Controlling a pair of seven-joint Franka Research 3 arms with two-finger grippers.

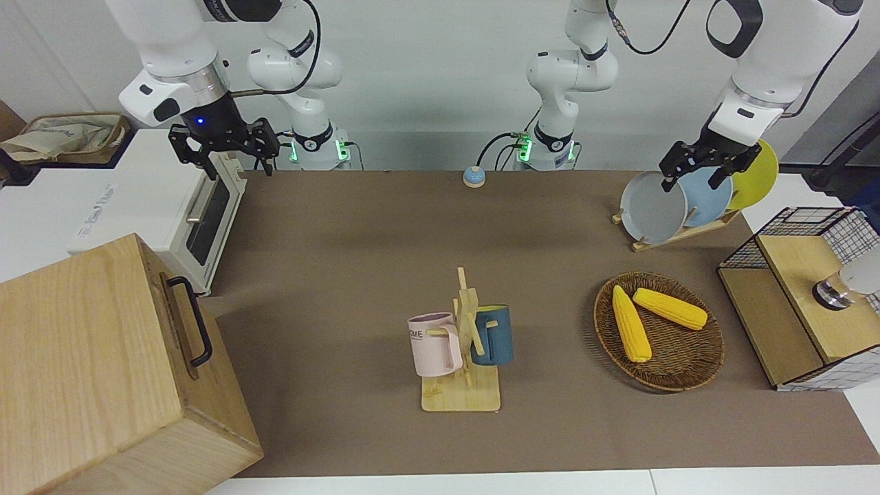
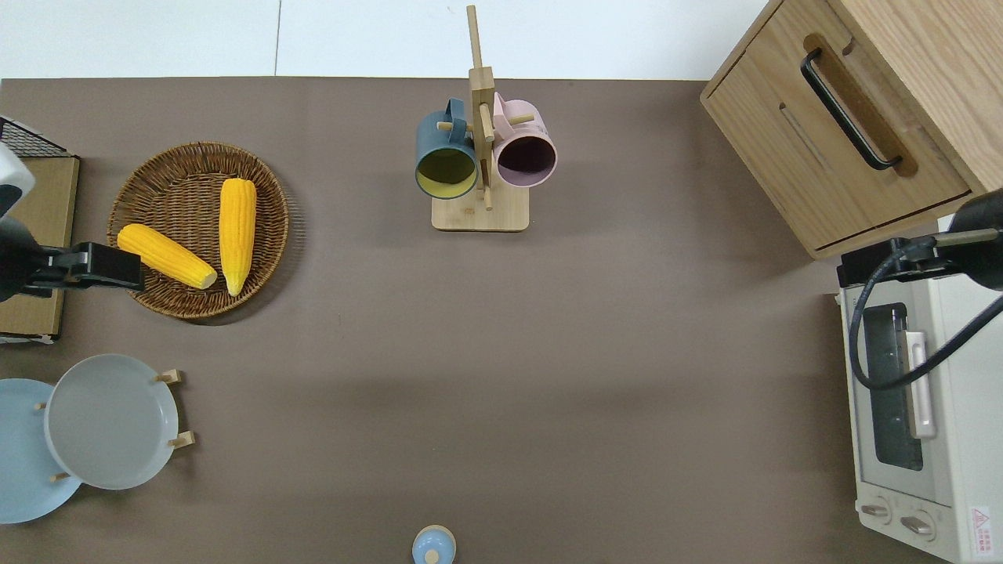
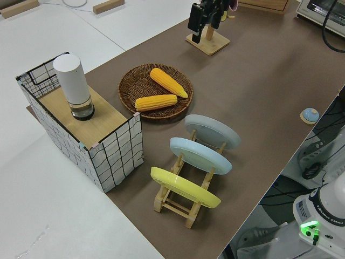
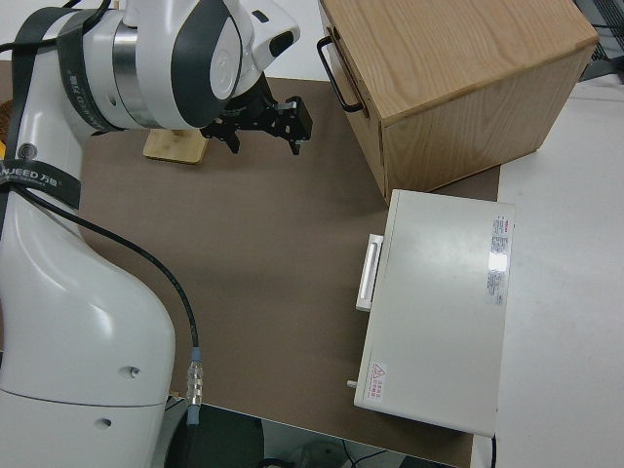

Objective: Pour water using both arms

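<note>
Two grippers hang in the air in the front view: we see the right gripper (image 1: 223,148) spread wide and empty by the toaster oven (image 1: 180,206), the left gripper (image 1: 701,165) parted and empty by the plate rack (image 1: 677,237). Overhead, a broad bare strip of brown mat (image 2: 501,352) lies open; both arms are cut off at the edges. The side views add no contact.

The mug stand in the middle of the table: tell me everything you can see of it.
The mug stand looks like pale wood: a flat rectangular base, an upright post and short pegs. It stands upright on the brown mat, toward the edge farthest from the robots. A pink mug and a dark blue mug with a yellow inside hang by their handles on opposite sides. No end effector touches it.
</note>
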